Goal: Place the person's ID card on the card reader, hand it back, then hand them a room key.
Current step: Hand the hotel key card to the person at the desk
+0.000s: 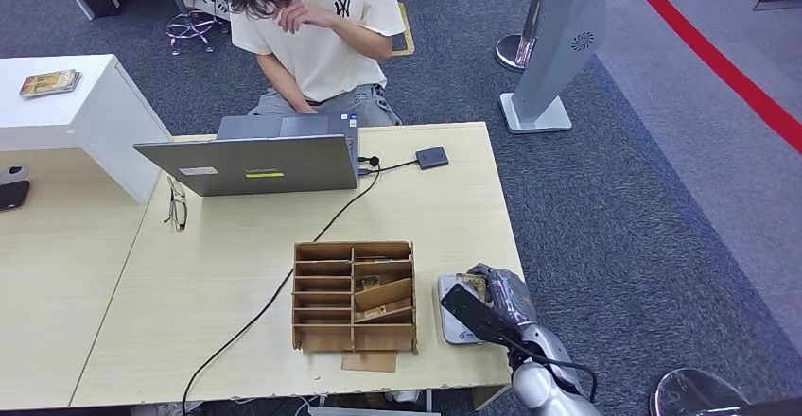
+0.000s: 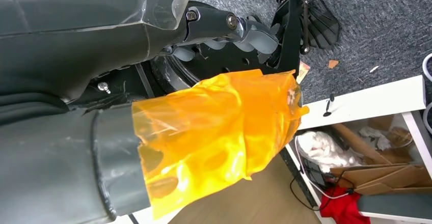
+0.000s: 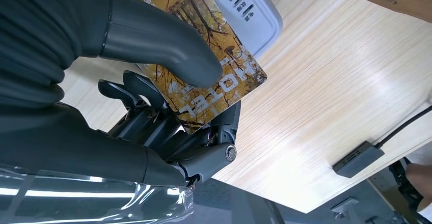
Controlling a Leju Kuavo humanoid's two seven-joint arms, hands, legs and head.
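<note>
The right hand is down at the near right corner of the light wooden table, and it has a card in its grasp: the thick grey thumb presses on the printed face while the darker fingers curl underneath, a firm pinch. The card is a gold-and-brown one with a tree picture and the word HOTEL across it, and it sits just over the pale grey card reader, overlapping the reader's edge; whether the two are touching is hard to tell. From the head view the reader lies just beside the wooden slotted card box, on that box's right, with a few brownish cards leaning in its right-hand compartments. Further back, a black cable runs across the table to a silver laptop, and a small dark hub lies near the far edge. A pair of glasses rests left of the laptop. A person in a cream T-shirt sits behind the table, one hand raised near the head. The left hand hangs low over grey carpet beside white shelving, its thumb wrapped in crinkled orange film; the pictures do not settle how its fingers lie, so I cannot tell.
</note>
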